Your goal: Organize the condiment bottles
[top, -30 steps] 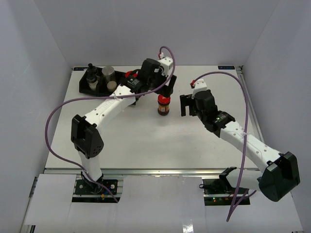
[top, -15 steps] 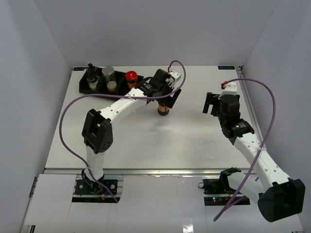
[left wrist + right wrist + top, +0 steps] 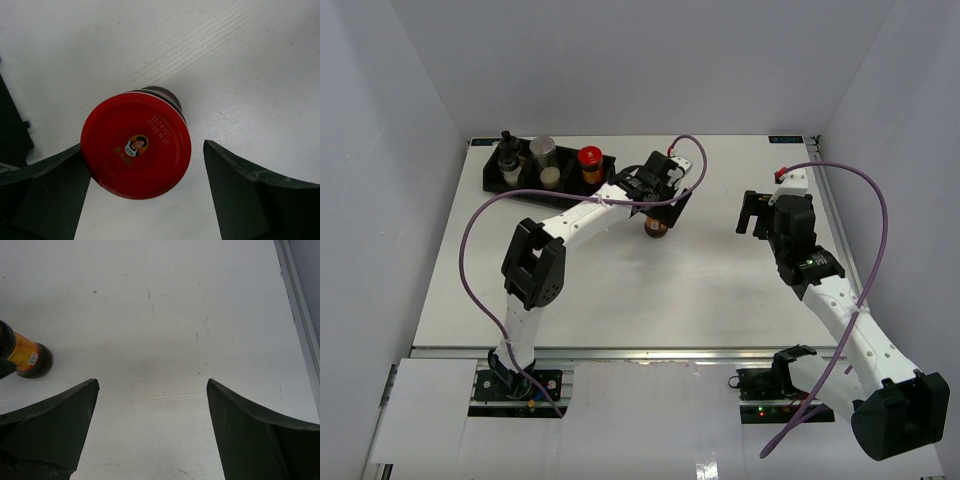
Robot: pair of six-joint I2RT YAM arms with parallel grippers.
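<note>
Done: three bottles stand in the tray [image 3: 492,182]: shaker [image 3: 509,155], silver-lid jar [image 3: 542,152], one red-lid jar [image 3: 590,158].
Left to do: second red-lid jar [image 3: 136,145], upright on the desk just right of the tray.
Left gripper [image 3: 660,205]: wide open, straddling that lid, gripping nothing.
Right gripper [image 3: 152,385]: open, empty, farther right.
Change: my right gripper backed away; the left closed in.

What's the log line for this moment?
left gripper: open, straddling loose red-lid jar | right gripper: open, empty | tray: holds shaker, silver-lid jar, other red-lid jar
</note>
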